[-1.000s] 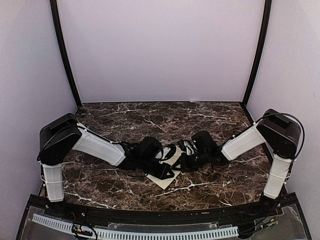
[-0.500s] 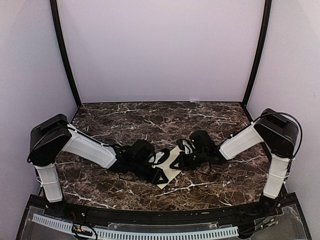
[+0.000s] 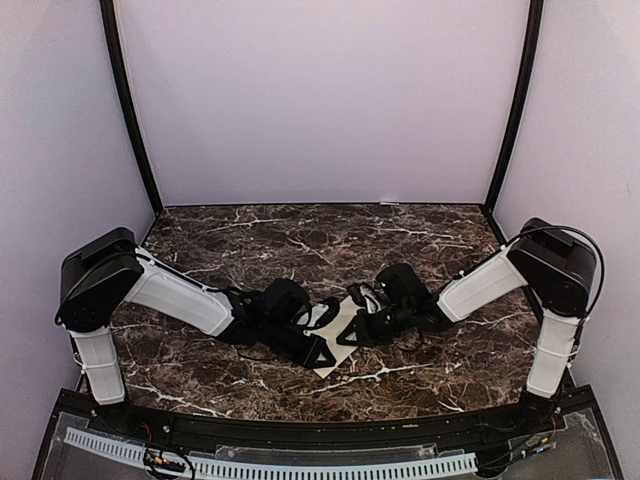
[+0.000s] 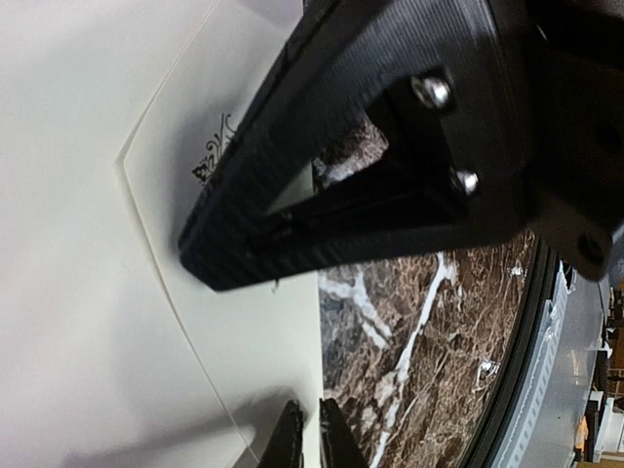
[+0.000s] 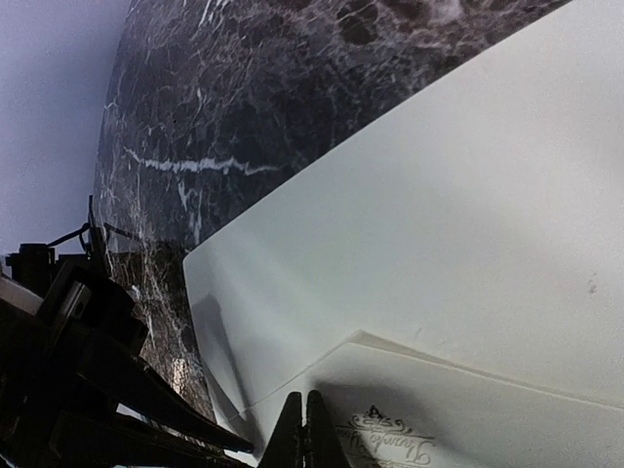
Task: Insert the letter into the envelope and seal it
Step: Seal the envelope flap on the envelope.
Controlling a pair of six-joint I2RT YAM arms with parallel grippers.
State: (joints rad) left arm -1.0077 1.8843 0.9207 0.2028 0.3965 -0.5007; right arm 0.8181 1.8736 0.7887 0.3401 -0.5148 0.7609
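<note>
From above, both arms reach in to the middle of the dark marble desk [image 3: 300, 235] and meet low over the envelope [image 3: 328, 366]. It lies flat just below the centre of the frame, with one cream corner pointing at the lower edge. The left claw [image 3: 322, 345] and the right claw [image 3: 352, 328] sit close together on it. Their black bodies cover most of the paper, and from here I cannot make out how either one's jaws stand.

In the left wrist view the envelope [image 4: 88, 292] fills the left half of the frame. A slanting flap edge crosses it, and a small dark emblem [image 4: 213, 161] shows near the upper middle. At the bottom centre the left claw [image 4: 304, 439] is nearly clenched, with only a sliver between the tips, right at the envelope's edge where the desk [image 4: 409, 322] begins. Whether paper is pinched there, I cannot tell. A large black ribbed finger [image 4: 322, 185] with two screws runs across the top.

In the right wrist view the envelope [image 5: 468, 195] spreads over the right side. The right claw [image 5: 302, 429] is clenched tight at the bottom centre, its tips at the fold beside a scrolled emblem [image 5: 380, 429]. Black parts of the left arm [image 5: 68, 370] fill the lower left.
</note>
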